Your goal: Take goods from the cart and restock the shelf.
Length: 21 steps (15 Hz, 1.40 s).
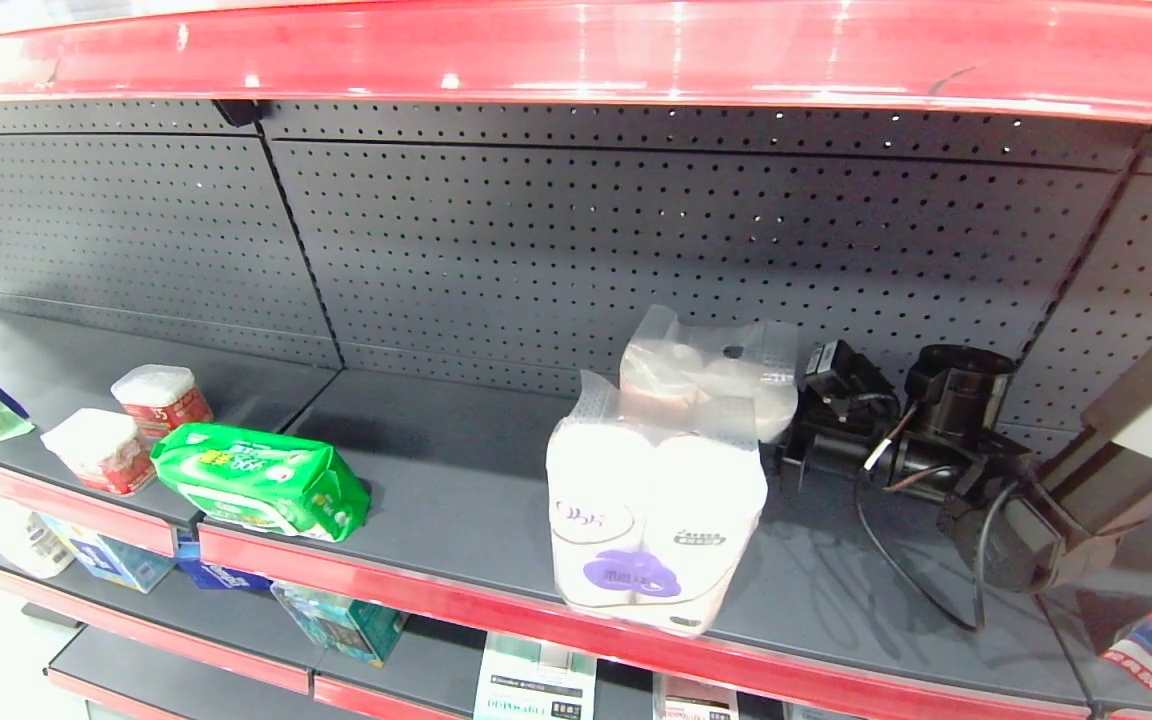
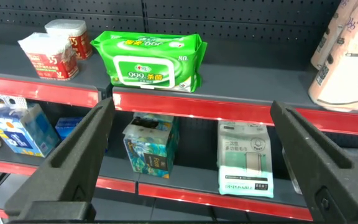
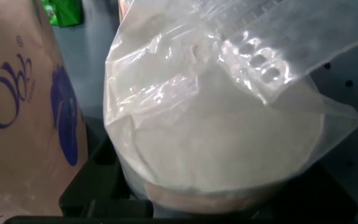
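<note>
Rear pack of white rolls (image 1: 711, 375) is noted in a clear, glossy bag with a punched hang hole at the top; it is stood upright on the shelf (image 1: 456, 470), near the pegboard back and just behind the front pack (image 1: 651, 520); the front pack is marked with purple lettering and a purple oval label. Right tool (image 1: 804, 425) is set at the rear pack's side; whether it is clamped cannot be told. Left tool (image 2: 192, 109) is held wide apart before the shelf edge.
</note>
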{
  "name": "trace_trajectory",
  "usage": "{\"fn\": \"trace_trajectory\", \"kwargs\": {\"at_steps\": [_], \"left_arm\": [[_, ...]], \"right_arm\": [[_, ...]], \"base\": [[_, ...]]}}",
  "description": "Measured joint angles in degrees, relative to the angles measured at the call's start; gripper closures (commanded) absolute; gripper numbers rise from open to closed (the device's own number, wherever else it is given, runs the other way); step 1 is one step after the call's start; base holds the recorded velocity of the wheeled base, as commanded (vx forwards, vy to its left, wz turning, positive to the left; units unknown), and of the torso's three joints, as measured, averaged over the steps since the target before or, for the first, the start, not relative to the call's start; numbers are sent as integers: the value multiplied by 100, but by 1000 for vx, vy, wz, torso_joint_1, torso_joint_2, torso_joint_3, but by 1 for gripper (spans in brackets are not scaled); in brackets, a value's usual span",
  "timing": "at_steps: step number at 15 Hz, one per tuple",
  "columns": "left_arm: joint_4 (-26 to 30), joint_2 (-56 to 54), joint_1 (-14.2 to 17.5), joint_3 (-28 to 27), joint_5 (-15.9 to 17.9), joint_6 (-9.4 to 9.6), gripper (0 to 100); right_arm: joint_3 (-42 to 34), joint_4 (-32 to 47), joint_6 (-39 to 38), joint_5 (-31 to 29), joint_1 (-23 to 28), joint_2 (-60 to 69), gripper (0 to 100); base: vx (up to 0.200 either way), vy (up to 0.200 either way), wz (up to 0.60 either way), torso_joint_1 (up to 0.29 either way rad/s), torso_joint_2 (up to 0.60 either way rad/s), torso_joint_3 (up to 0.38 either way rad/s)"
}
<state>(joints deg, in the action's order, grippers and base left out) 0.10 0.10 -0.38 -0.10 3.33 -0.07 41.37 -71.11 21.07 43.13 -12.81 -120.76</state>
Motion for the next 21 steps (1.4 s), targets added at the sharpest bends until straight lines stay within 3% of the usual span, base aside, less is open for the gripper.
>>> {"fn": "trace_trajectory", "kwargs": {"at_steps": [12,20,21], "left_arm": [[0,0,5,0,0,0,0],[0,-5,2,0,0,0,0],[0,-5,5,0,1,0,0]], "right_arm": [[457,251,-150,24,-94,-94,100],[346,251,-90,162,-94,-105,100],[346,251,-88,145,-96,-107,0]], "base": [[0,0,0,0,0,0],[0,0,0,0,0,0],[0,0,0,0,0,0]]}}
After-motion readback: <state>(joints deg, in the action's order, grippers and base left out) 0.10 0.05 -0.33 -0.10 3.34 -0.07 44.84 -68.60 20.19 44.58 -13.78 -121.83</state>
